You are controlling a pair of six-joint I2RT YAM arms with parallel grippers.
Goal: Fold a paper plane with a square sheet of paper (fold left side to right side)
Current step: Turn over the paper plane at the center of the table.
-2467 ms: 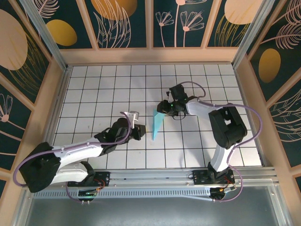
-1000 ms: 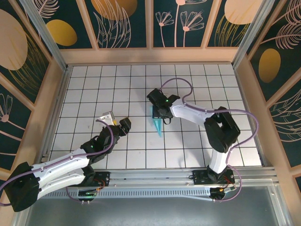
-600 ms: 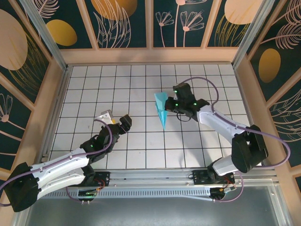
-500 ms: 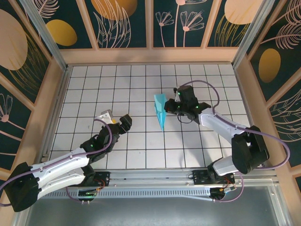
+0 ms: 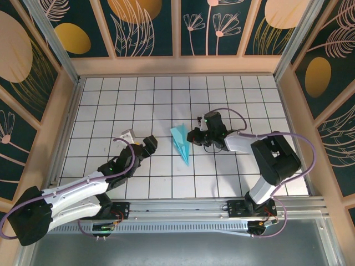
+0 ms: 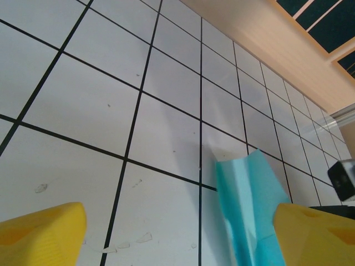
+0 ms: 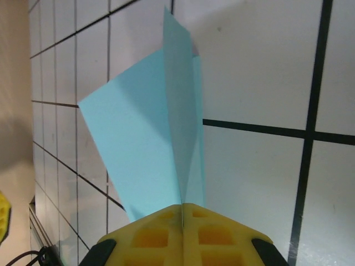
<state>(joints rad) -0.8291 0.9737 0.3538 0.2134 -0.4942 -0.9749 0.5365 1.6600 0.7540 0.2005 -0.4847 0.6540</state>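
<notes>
Nearest: left gripper (image 5: 138, 139), jaws spread wide, empty, just left of paper plane (image 5: 180, 142). Middle: plane low over tiled table (image 5: 111, 94), nose toward arms; contact with tiles unclear. Beyond: right gripper (image 5: 195, 136) clenched on plane's upright fold. Step, as judged: last shaping, folds nearly done. Next: careful setting down, or wing pressing with left.

The desk (image 5: 111, 100) was white, ruled into square tiles by dark lines and edged by a pale wooden frame (image 5: 177, 65). Dark teal wall panels (image 5: 147, 27) with orange discs and line-drawn flowers stood around it.
</notes>
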